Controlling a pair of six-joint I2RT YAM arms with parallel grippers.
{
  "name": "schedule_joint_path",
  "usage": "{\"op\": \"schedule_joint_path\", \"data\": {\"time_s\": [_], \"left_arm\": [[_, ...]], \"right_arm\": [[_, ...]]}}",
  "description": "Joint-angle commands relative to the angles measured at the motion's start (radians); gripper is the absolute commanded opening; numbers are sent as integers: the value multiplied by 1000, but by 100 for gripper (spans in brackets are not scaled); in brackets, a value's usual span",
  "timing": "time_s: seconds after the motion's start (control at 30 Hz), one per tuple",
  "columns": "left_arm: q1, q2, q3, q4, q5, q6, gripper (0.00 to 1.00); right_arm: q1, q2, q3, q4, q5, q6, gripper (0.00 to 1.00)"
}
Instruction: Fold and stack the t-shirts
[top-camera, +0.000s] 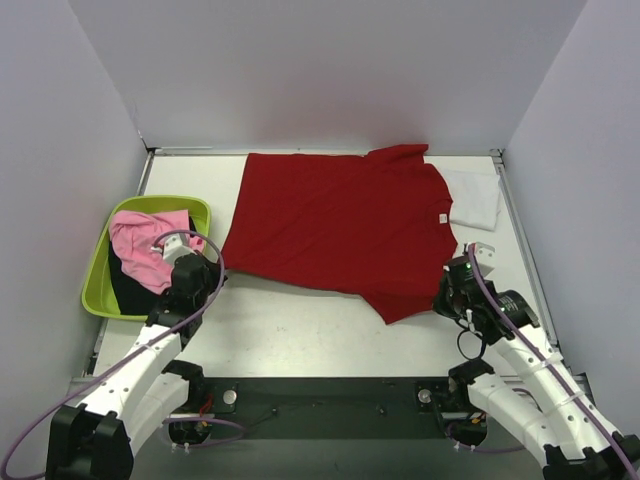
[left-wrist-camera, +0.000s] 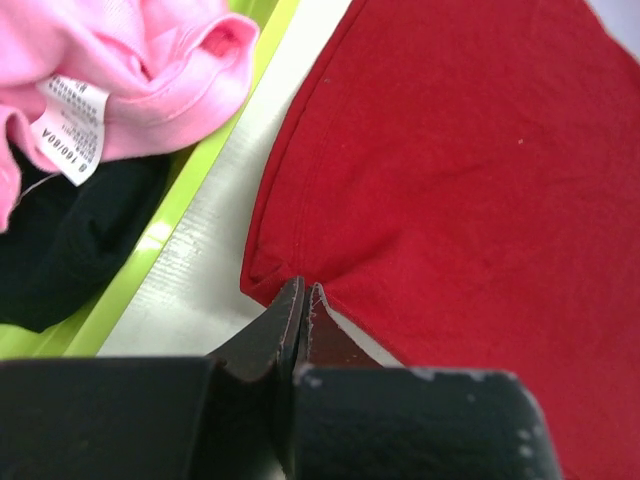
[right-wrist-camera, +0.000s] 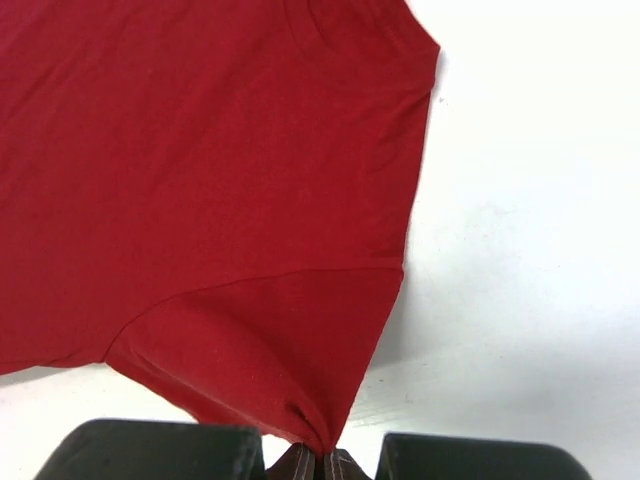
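The left gripper (left-wrist-camera: 305, 297) has its jaws pressed together on a lower corner of the deep red t-shirt (left-wrist-camera: 470, 180), and the cloth puckers into small creases right at the tips. From that pinch the shirt runs ahead and to the right of the fingers. Just left of the tips is a strip of white table (left-wrist-camera: 205, 275), then the rim of the lime-green tub (left-wrist-camera: 190, 200). Inside it the black t-shirt (left-wrist-camera: 70, 240) lies low, with the pink t-shirt (left-wrist-camera: 130, 60) bunched on top farther ahead (its wash label (left-wrist-camera: 65, 125) hangs outward).

The right gripper (right-wrist-camera: 322, 458) is likewise closed, nipping the tip of one red sleeve. The sleeve widens ahead and to the left of the fingers, and bare table lies to their right.

Between the two grippers and beyond them, the red shirt lies spread nearly flat, its neck opening on the right arm's side. Farther ahead of the right gripper, the white t-shirt (top-camera: 476, 197) lies folded just beside the red shirt's shoulder. Whether the two overlap I cannot tell.
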Motion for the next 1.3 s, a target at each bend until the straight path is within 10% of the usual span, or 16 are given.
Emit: {"op": "schedule_joint_path", "data": {"time_s": [0.0,0.23,0.37,0.5,0.77,1.27], "left_arm": [[3,17,25,-33,-26,-1,0],[3,3,-1,-47,5,-29,0],[3,-52,-15,-102,7,-61,0],[0,-112,14,-142,7,-75,52],[0,7,165,-63,-10,-66,76],[-6,672,547,134,139,-3,75]], "right_arm": [[8,-18,60,-109,33,11,0],[28,-56,15,-141,-24,63,3],[54,-88,20,-158,-24,84,63],[57,-50,113,-152,22,52,89],[65,252,253,87,48,-32,94],[7,810,423,413,-2,-100,94]]}}
